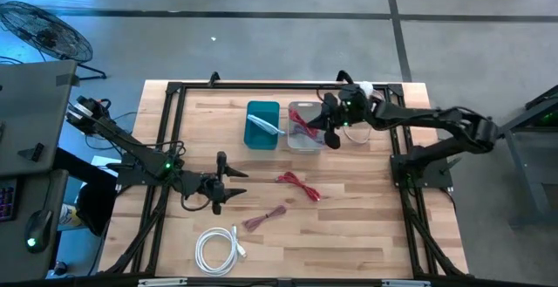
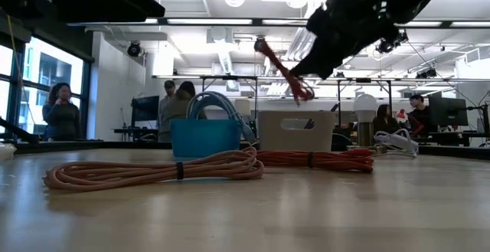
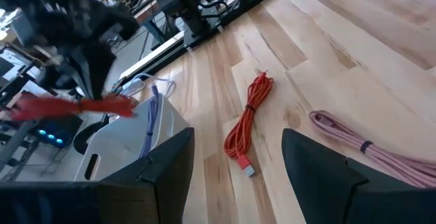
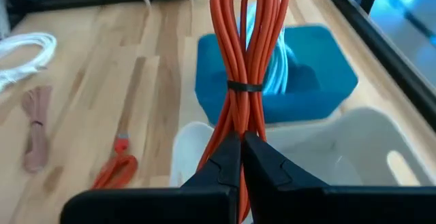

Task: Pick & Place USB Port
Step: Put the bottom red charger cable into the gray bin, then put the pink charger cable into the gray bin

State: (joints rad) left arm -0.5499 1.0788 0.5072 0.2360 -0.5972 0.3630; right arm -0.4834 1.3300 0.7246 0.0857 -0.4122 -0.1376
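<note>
- in the low view the right claw point(image 2: 306, 68) is a dark shape against the ceiling lights; its fingers are hard to separate there, and the red cable bundle point(image 2: 285, 70) hanging from it shows blurred.
- the right wrist view is clearer: the right claw point(image 4: 242, 157) is closed on the red cable bundle point(image 4: 246, 47), its two dark fingers pinching the strands just below a thin black tie; the bundle's upper end is cut off by the frame.
- from above, the right claw point(image 1: 331, 135) sits over the clear bin point(image 1: 304, 126), at the far middle of the tabletop point(image 1: 366, 226). purple cable shows inside the bin, though how much rests there is hard to tell.
- the teal bin point(image 1: 262, 124) stands just beside the clear bin and holds a pale blue cable point(image 1: 264, 126), seen as a loop rising above the rim in the low view.
- the left claw point(image 1: 218, 193) hovers over the near left part of the tabletop, fingers apart and holding nothing.
- loose on the pale wooden planks lie a second red cable point(image 1: 298, 185), folded and tied, a pink cable point(image 1: 261, 218) and a coiled white cable point(image 1: 218, 249).
- people stand in the room beyond, small and dim.
</note>
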